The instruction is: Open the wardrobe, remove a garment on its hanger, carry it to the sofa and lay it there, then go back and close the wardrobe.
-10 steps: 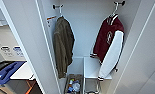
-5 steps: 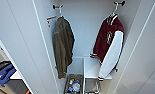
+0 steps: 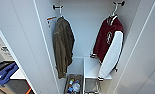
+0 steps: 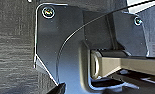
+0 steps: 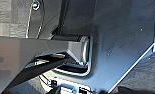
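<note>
Wardrobe (image 3: 25, 47) stands open, both white doors swung out to either side, interior fully exposed. Maroon varsity jacket (image 3: 109, 46) with white sleeves hangs at the right side of the interior on a thin white hanger (image 3: 114, 11), hook over a dark peg near the top. White sleeve drapes down in front of a white inner shelf unit (image 3: 91, 67), striped cuff at the bottom. Olive-brown jacket (image 3: 63, 46) hangs at the left side from its own dark peg, well apart from the maroon one, orange tag just beside it on the door edge. Down low between the two, a small bin (image 3: 73, 85) with mixed items, contents too blurred to name. Past the left door, something blue (image 3: 4, 73) on a dark surface. Both wrist views show the robot's own dark plate and jointed bar over dark grey carpet (image 4: 10, 50); fingers not made out on the left arm, so cannot tell whether the left end effector is apart or together; the right end effector is apart, nothing seen clamped
</note>
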Controlling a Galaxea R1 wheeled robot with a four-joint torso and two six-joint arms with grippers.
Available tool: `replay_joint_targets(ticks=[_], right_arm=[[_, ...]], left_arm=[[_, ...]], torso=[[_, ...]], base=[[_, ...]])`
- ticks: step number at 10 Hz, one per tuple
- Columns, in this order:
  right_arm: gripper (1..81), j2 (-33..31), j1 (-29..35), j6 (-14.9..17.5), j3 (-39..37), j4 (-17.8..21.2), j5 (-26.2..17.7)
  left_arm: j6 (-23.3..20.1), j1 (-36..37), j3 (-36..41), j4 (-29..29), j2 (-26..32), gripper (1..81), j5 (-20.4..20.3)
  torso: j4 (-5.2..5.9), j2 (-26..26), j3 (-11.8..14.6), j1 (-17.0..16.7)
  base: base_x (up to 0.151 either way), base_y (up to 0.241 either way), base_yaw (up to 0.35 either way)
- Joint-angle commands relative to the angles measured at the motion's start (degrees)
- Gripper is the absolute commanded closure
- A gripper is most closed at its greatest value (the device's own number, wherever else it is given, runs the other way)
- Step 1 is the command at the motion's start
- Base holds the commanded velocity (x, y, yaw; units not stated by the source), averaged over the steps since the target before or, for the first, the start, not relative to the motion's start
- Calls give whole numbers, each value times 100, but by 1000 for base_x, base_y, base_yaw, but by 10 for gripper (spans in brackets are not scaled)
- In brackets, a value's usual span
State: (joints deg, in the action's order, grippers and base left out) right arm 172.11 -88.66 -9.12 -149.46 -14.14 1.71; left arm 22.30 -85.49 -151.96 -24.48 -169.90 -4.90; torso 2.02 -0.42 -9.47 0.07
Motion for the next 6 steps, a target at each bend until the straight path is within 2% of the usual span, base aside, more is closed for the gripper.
replay_joint_targets(ticks=[1,6], right_arm=[[10,264,-16,-11,-214,96,-311],[10,397,-25,-11,-373,96,-294]], left_arm=[[-50,107,-10,-92,-115,10,622],[-76,107,-10,-92,-167,10,622]], torso=[[0,0,0,0],[0,-2,0,0]], base=[[0,0,0],[0,0,0]])
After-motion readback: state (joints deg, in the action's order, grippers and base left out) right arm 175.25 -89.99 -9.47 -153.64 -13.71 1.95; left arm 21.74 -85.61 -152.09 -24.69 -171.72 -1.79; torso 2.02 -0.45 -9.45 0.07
